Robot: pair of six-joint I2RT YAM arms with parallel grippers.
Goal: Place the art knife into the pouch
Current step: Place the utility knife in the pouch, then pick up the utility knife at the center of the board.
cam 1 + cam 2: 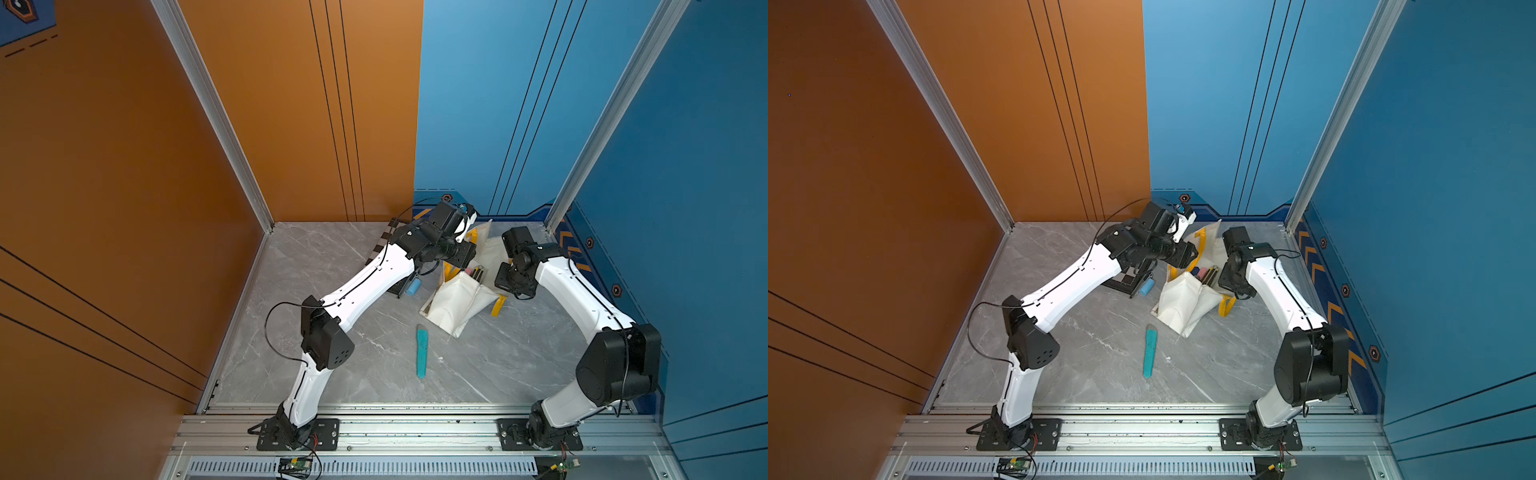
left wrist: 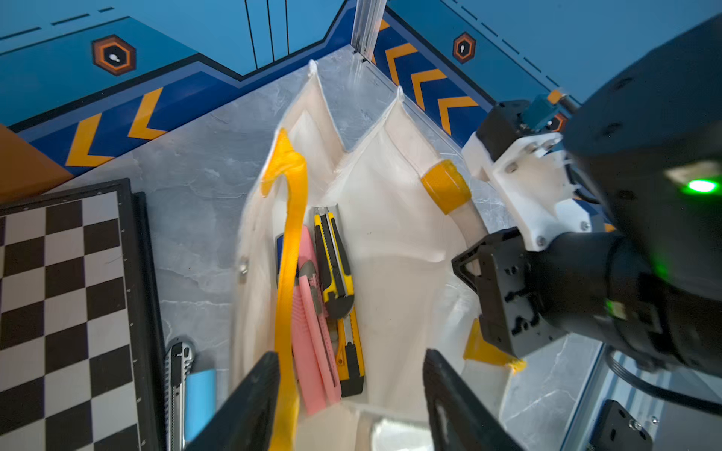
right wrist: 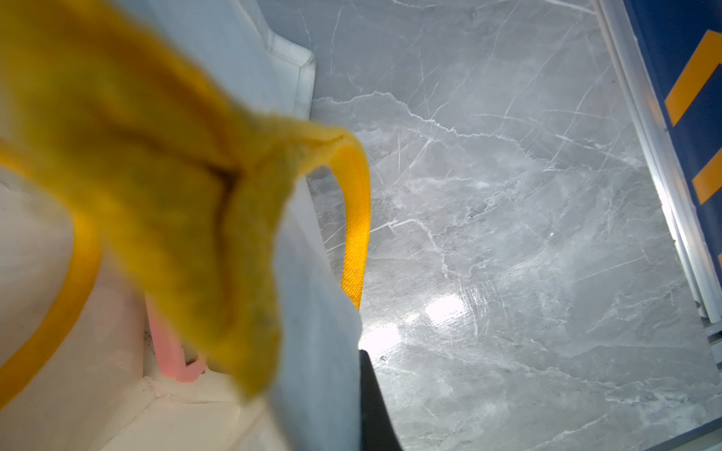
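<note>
1. The pouch (image 1: 457,303) stands on the desk (image 1: 353,386) with its mouth open; the right jaws are clamped on its rim, near a yellow handle (image 2: 445,183).
2. The left jaws are seen apart and empty above the mouth, so the dropping step is judged to be in hand.
3. One teal art knife (image 1: 422,351) is seen flat on the desk, at 7 o'clock from the pouch and apart from it.
4. Next, the left jaws are probably needed over this knife, set across its narrow body.
5. Counted inside the pouch: two yellow-black knives (image 2: 338,289) and two pink knives (image 2: 312,351). One silver knife (image 2: 177,375) is seen at 9 o'clock, beside one chessboard (image 2: 62,296).
</note>
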